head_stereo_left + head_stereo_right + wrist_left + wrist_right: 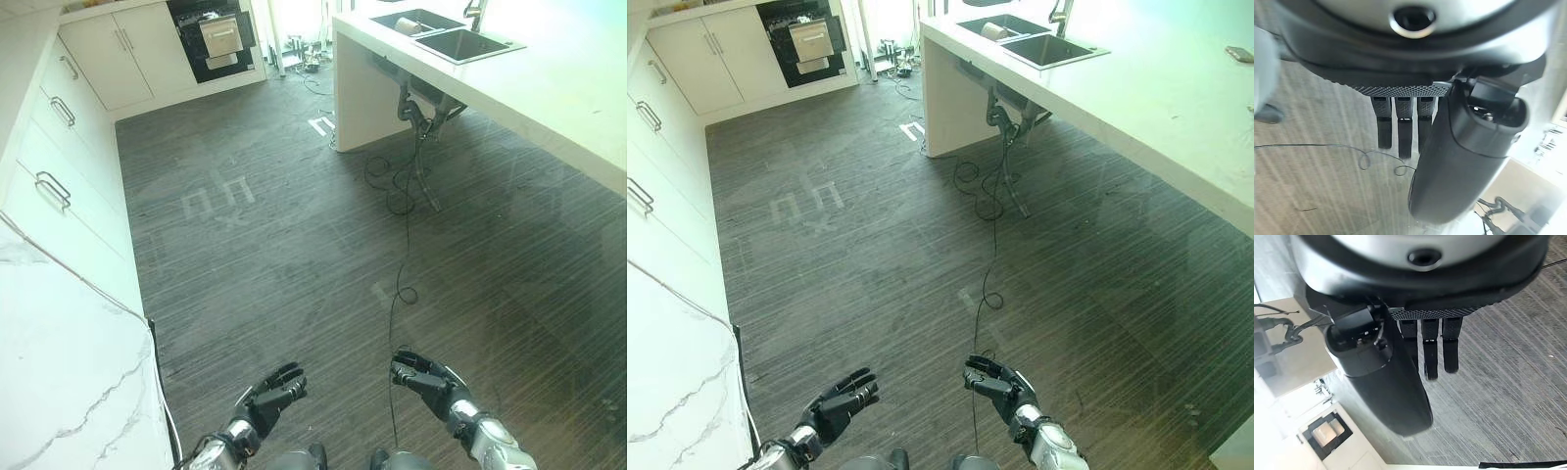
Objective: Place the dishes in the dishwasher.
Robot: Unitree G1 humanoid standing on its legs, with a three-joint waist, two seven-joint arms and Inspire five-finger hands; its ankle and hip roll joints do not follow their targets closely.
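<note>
Hands (274, 392) seemingly far from dishwasher (211, 39).

Two hands (269, 397) (423, 377), two sink basins (416, 20) (468, 44), one dishwasher (211, 37).

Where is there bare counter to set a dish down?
The island counter lies bare to the right of the sink, apart from a small object at its far edge. The marble counter beside the open left hand is bare too.

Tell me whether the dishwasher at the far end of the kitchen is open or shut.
Open. The dishwasher at the far wall shows a dark cavity with a pale rack or drawer pulled out from it. Both hands hang empty, well short of it.
</note>
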